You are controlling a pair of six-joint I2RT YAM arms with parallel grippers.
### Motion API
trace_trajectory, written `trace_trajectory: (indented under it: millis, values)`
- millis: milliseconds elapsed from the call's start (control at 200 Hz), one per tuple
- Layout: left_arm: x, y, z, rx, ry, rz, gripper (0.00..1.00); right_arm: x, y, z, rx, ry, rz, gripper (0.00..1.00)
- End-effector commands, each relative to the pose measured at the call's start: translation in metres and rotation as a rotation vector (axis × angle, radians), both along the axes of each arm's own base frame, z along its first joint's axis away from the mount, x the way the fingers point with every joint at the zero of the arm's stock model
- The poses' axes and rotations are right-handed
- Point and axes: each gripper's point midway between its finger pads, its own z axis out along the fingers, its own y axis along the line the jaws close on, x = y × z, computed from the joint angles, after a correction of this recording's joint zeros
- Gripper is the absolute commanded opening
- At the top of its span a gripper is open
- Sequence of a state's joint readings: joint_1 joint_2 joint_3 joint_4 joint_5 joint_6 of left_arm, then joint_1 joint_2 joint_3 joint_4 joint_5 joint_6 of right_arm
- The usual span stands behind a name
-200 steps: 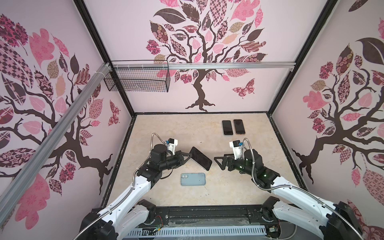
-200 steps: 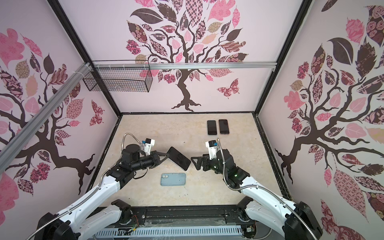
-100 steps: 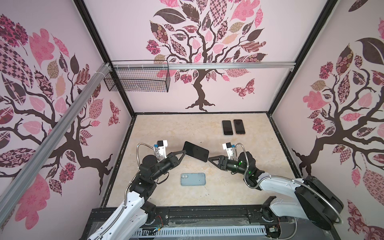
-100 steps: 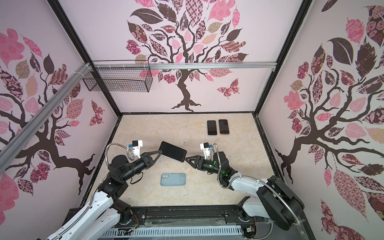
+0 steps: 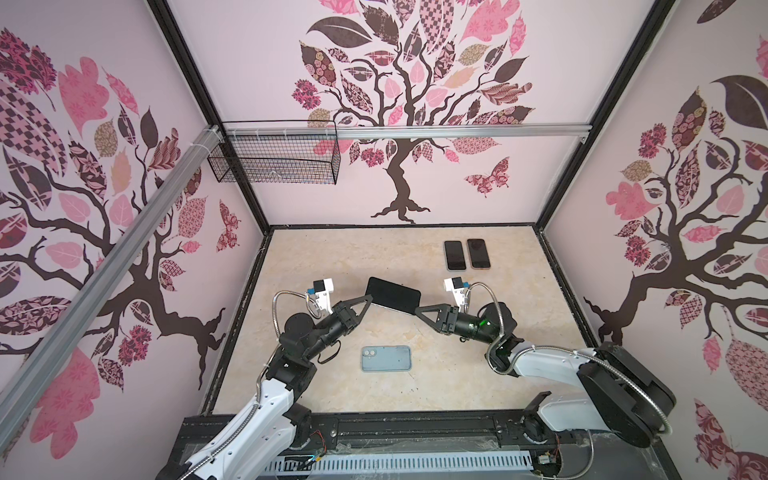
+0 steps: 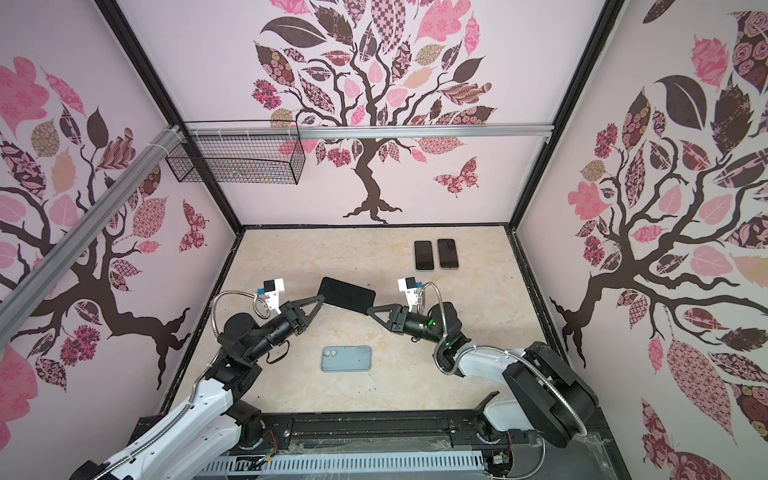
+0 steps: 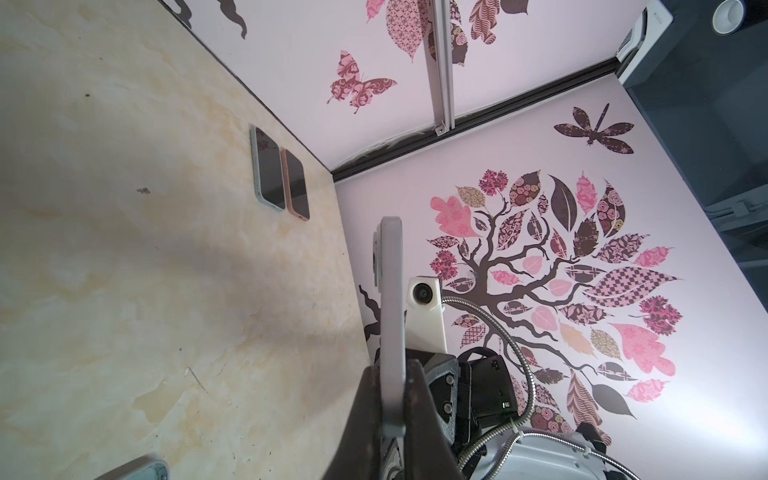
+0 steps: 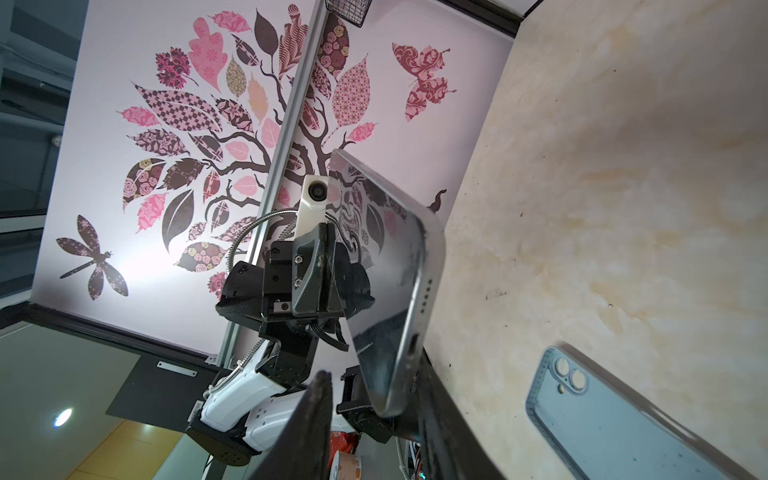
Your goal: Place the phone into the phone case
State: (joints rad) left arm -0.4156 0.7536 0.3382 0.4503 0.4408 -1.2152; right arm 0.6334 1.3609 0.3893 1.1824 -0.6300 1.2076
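1. Table [image 5: 332, 257]: the phone case [image 5: 386, 358] lies flat near the front, between my arms.
2. Phone [image 5: 392, 297]: raised off the table and tilted, behind the case, spanning my two grippers.
3. Left gripper [image 5: 369, 298]: clamped tight on one short end. Hold firm here.
4. Right gripper [image 5: 417, 311]: jaws half-wide astride the opposite end, one pad [image 8: 320, 403] not yet touching. Close squarely on both faces before the left lets go.

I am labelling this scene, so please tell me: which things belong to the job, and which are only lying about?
For the job: black phone, blue phone case, left gripper, right gripper.

Just lying about: grey-cased phone, pink-cased phone, wire basket on the wall.
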Motion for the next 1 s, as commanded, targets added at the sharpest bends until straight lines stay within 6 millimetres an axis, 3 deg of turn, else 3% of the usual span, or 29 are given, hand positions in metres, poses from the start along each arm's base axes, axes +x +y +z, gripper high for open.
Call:
trace_trajectory:
  millis: [0, 135, 490, 630, 760, 890, 995]
  values:
    - [-0.008, -0.001, 0.019, -0.065, -0.070, -0.028, 0.00, 0.000, 0.005, 0.028, 0.073, -0.062, 0.025, 0.40]
    - [-0.010, -0.002, 0.019, -0.067, -0.068, -0.038, 0.00, 0.002, 0.006, 0.032, 0.077, -0.072, 0.019, 0.39]
    - [-0.013, 0.000, 0.010, -0.071, -0.051, -0.038, 0.00, 0.006, 0.006, 0.040, 0.094, -0.087, 0.009, 0.08]
    - [-0.013, 0.004, -0.013, -0.003, -0.002, -0.011, 0.38, 0.005, 0.006, 0.038, 0.074, -0.083, 0.013, 0.02]
    - [-0.015, 0.011, -0.036, 0.117, 0.053, 0.023, 0.63, 0.008, 0.005, 0.024, -0.024, -0.064, -0.014, 0.00]
    - [-0.019, 0.031, -0.062, 0.302, 0.105, 0.104, 0.83, 0.009, 0.003, 0.009, -0.122, -0.040, -0.029, 0.00]
    - [-0.025, 0.052, -0.074, 0.428, 0.124, 0.176, 0.89, 0.006, 0.003, 0.002, -0.165, -0.029, -0.011, 0.00]
